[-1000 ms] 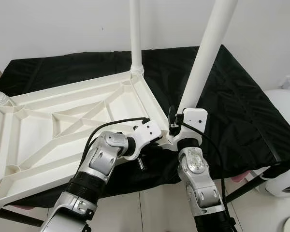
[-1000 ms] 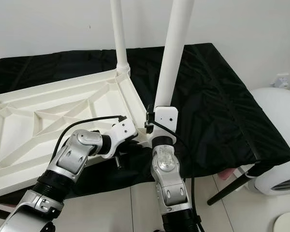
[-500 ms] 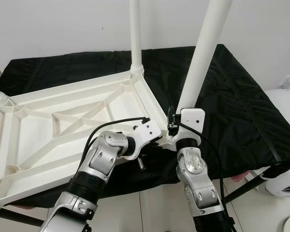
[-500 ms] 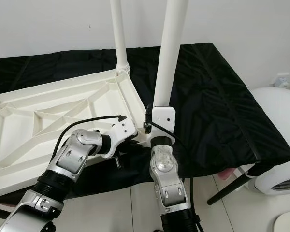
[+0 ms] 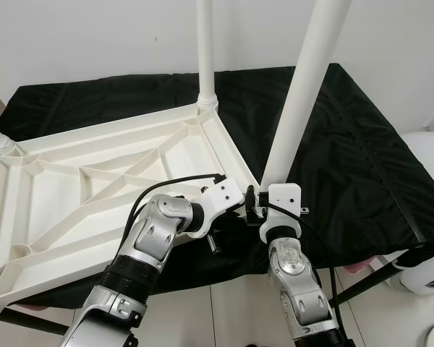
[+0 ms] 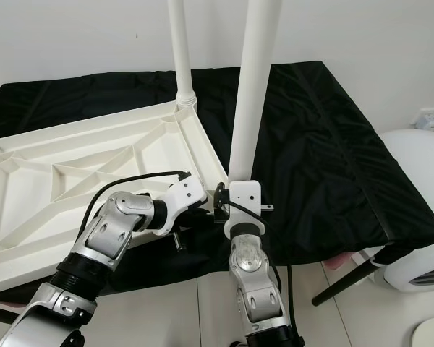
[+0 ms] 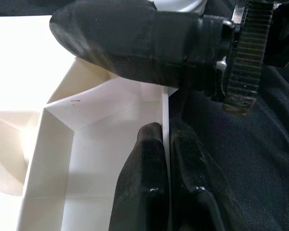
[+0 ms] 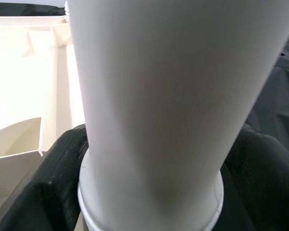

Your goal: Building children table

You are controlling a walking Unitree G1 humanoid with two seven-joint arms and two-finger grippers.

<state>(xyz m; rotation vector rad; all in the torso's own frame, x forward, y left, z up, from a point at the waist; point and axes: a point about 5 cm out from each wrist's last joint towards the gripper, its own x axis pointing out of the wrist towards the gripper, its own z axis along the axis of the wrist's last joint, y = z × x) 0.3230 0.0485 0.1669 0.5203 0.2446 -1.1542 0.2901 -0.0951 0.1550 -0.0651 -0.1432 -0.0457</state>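
Table leg [image 5: 304, 87] tops (both) cropped.

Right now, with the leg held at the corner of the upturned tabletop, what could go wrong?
The white leg in the right gripper leans off upright, so it may jam or miss its corner socket. The left gripper pinches only the thin rim of the tabletop, which could slip. The tabletop overhangs the black-draped table, so a push might tip it.
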